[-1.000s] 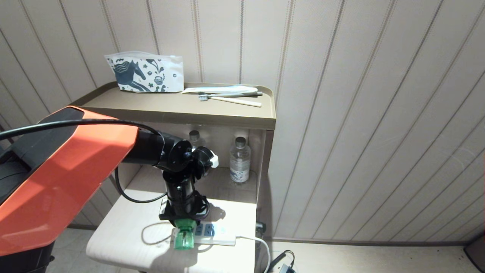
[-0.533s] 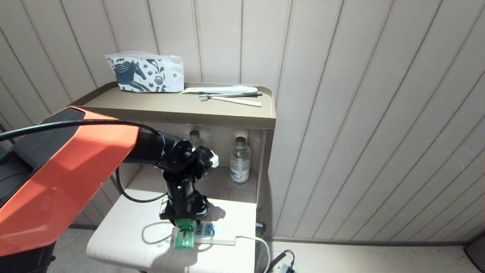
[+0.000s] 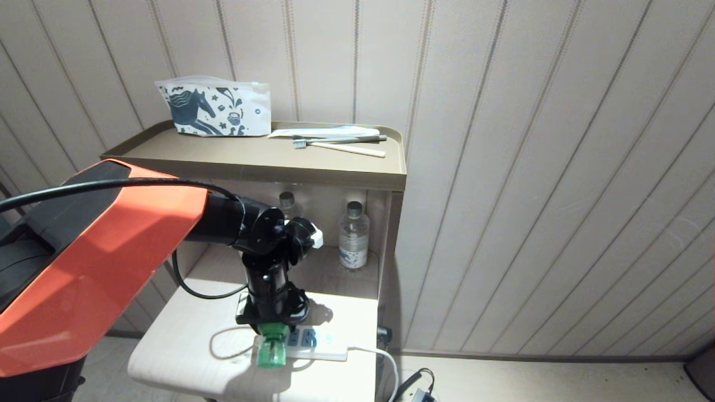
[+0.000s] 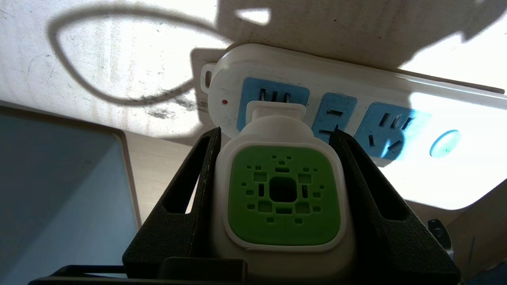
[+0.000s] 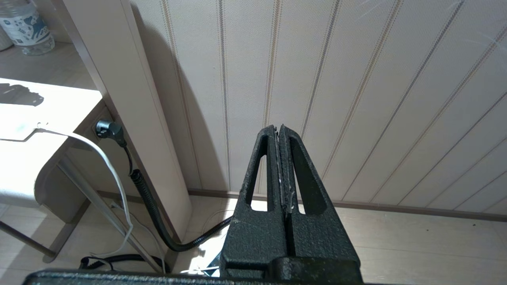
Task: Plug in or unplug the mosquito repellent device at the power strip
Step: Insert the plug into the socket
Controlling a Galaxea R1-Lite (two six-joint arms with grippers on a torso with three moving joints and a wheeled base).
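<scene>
The mosquito repellent device (image 4: 283,190) has a white head with a green vented face, and its green bottle (image 3: 272,353) lies over the table's front. My left gripper (image 4: 276,130) is shut on the head, with a black finger (image 4: 186,213) pressed against each side. The device's plug meets the end socket of the power strip (image 4: 356,83); none of its metal prongs shows at the blue socket face. In the head view the left gripper (image 3: 272,326) points down at the power strip (image 3: 324,350). My right gripper (image 5: 278,126) is shut and empty, parked low by the wall.
The power strip lies on a low pale table (image 3: 184,346), its white cable (image 3: 385,363) running off the right edge. Two water bottles (image 3: 353,237) stand in the cabinet recess behind. A printed pouch (image 3: 215,110) and toothbrushes (image 3: 341,146) lie on the cabinet top. A black power cord (image 5: 150,202) runs along the floor.
</scene>
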